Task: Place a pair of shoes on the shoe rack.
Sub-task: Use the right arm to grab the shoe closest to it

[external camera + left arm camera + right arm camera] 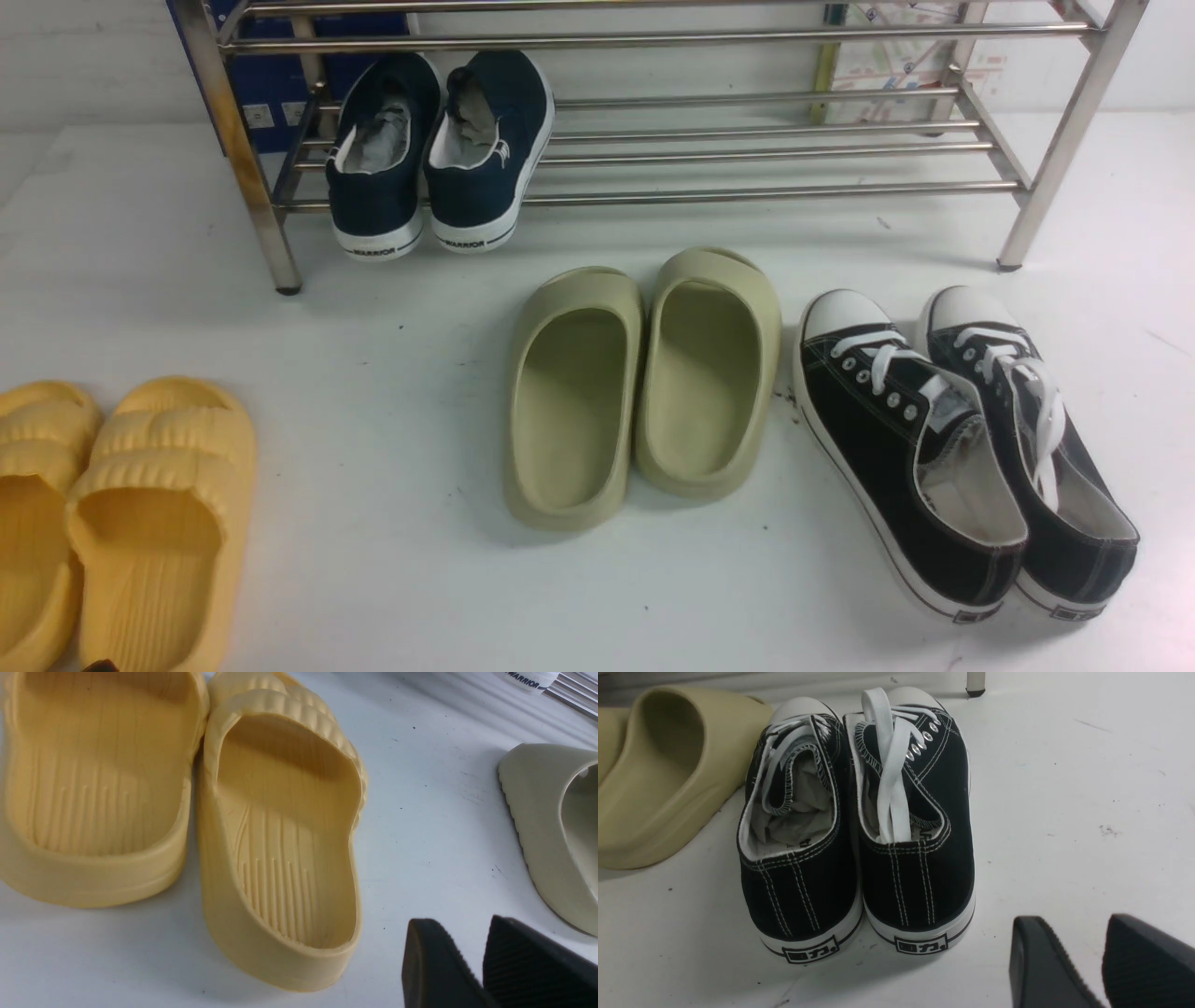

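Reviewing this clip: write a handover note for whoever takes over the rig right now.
Left gripper: open, empty, beside the yellow slippers.
Right gripper: open, empty, near the heels of the black sneakers, not touching them.
Black sneakers: side by side on the white surface, in front of the shoe rack, toes toward it, right of the olive slippers.
Done: nothing yet; only the navy sneakers sit on the rack.
Left: grasp the black pair and set it on the rack.
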You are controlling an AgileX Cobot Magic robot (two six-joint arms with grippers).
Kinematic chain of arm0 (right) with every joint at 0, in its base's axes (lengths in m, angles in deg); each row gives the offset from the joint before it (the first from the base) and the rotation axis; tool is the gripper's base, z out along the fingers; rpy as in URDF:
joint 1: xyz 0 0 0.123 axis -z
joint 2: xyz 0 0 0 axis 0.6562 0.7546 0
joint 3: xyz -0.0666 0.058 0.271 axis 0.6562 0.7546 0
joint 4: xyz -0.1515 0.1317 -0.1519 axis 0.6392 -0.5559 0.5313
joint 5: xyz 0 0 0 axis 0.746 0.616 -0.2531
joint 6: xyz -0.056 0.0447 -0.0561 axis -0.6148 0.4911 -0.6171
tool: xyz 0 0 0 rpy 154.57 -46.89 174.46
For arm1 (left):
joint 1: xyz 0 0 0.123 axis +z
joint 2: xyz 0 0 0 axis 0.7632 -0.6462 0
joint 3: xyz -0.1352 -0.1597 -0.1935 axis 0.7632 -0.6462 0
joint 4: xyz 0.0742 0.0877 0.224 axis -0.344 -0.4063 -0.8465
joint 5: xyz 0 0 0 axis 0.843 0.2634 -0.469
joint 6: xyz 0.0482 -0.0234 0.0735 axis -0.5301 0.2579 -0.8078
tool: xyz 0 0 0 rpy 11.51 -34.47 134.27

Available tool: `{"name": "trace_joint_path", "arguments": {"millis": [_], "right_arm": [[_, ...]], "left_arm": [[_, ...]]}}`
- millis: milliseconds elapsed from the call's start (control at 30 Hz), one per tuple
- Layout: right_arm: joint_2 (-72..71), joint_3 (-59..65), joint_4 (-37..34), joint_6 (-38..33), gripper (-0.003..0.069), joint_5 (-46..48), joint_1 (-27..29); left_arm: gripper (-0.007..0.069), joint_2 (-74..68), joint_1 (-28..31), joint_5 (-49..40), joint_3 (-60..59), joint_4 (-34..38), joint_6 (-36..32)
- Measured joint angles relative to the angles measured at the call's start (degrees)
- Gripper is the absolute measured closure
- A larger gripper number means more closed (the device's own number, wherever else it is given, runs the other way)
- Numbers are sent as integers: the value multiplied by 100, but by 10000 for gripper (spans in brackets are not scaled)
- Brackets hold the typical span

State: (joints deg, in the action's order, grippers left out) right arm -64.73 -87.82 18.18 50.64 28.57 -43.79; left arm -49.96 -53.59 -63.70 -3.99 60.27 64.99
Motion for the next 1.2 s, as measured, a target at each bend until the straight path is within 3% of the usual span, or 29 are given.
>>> {"name": "trace_joint_path", "arguments": {"millis": [267,400,467,533,633,833,900,967,1100,1200], "right_arm": [[0,54,19,5,412,-516,0],[0,61,-806,520,412,-2026,0],[0,61,-938,613,412,-2338,0],[0,61,-1127,688,412,-3223,0],[0,-159,-1241,1007,412,-3479,-25],[540,-2062,-1085,1420,412,-2140,-96],[1401,-3485,-705,1441,412,-849,-115],[1906,-4155,-420,1441,412,-243,-123],[2961,-5023,292,1322,412,975,-122],[3380,-5084,360,1180,412,1330,-122]], "left_arm": [[426,0,0,0,0,0,0],[421,0,0,0,0,0,0],[419,0,0,0,0,0,0],[417,0,0,0,0,0,0],[416,0,0,0,0,0,0],[407,0,0,0,0,0,0],[406,0,0,0,0,0,0],[403,0,0,0,0,0,0],[399,0,0,0,0,0,0],[397,0,0,0,0,0,0]]}}
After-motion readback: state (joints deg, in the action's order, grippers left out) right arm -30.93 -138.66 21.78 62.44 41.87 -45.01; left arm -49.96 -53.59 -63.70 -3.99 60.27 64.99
